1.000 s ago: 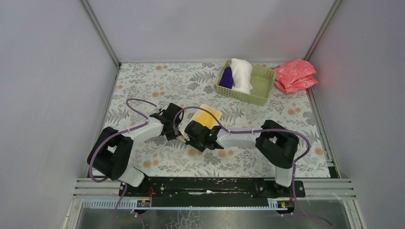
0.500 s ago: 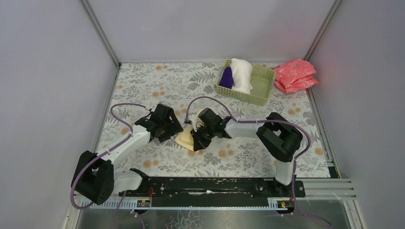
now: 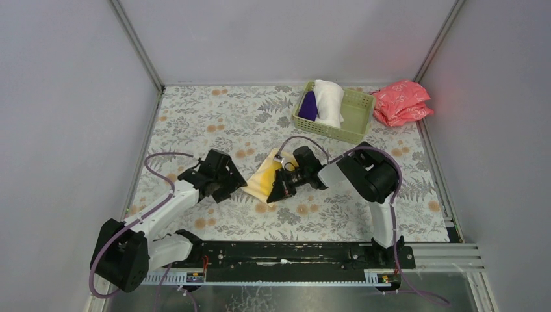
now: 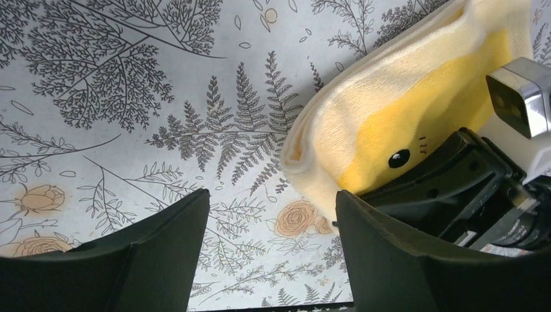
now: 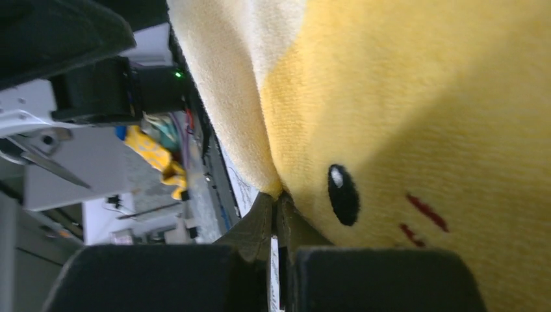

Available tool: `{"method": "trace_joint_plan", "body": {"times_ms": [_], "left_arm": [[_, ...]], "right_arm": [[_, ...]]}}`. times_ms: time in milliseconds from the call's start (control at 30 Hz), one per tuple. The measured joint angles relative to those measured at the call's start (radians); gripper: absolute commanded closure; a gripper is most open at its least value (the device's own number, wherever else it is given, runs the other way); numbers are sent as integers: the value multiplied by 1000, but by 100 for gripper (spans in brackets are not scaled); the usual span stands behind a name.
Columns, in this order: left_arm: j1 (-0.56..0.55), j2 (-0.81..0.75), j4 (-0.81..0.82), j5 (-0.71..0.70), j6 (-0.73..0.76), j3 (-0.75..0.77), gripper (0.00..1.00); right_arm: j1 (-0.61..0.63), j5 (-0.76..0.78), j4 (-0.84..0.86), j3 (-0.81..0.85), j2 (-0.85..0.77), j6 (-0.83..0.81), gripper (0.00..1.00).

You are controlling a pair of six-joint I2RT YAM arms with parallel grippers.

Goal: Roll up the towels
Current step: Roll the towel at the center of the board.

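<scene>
Your right tool is clamped on an edge of the pale yellow towel, which lies folded and flat near the middle of the tabletop. The left tool hangs at the towel's 9 o'clock with its fingers spread, touching nothing. The white towel and the purple towel sit rolled in the green basket up at 1 o'clock, so this looks like the last roll. To do it well, turn the pinched edge over onto the cloth in a tight first curl. Keep the lift low so the layers do not fan apart, and bring the left tool in to pin the 9 o'clock side so the towel cannot slide.
</scene>
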Motion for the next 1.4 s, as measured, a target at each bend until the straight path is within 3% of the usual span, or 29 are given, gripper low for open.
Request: {"method": "trace_joint_plan", "body": {"times_ms": [167,433,1067,1167,1400], "left_arm": [[0,0,4,27,-13,-15,34],[0,21,32,71,-34,-43,56],[0,133,205,130,-42,-69,49],[0,165,228,130,-42,-69,49],[0,238,291,146,-57,-49,50]], "right_arm": [[-28,-51,149,-27,53,157,100],[-42,-77,227,-29,85,272,100],[-42,-76,168,-11,84,244,95],[-42,-74,129,-1,80,219,89],[-42,-29,-44,21,11,112,63]]}}
